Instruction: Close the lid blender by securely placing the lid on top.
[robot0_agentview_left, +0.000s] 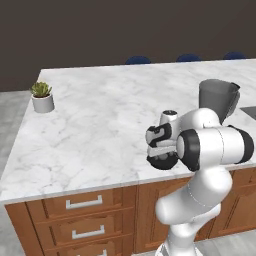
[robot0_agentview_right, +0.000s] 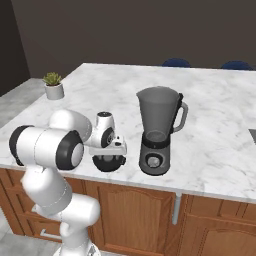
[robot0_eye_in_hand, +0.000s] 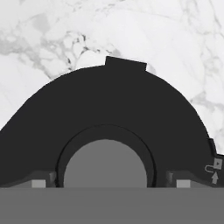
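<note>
The two fingertips (robot0_eye_in_hand: 38, 183) are sitting on either side of the grey cap of the one black lid (robot0_eye_in_hand: 109, 113), but whether they are squeezing it cannot be told. The gripper (robot0_agentview_right: 110, 159) is pointing down right over the lid, near the counter's (robot0_agentview_right: 210, 115) front edge. One blender (robot0_agentview_right: 157, 130) is standing just beside it with its jar open. One little plant (robot0_agentview_left: 42, 96) is sitting far off.

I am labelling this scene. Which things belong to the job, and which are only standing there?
Job: blender, its jar open on top; lid, flat on the counter under the gripper.
Not the job: potted plant; marble counter; drawers.
</note>
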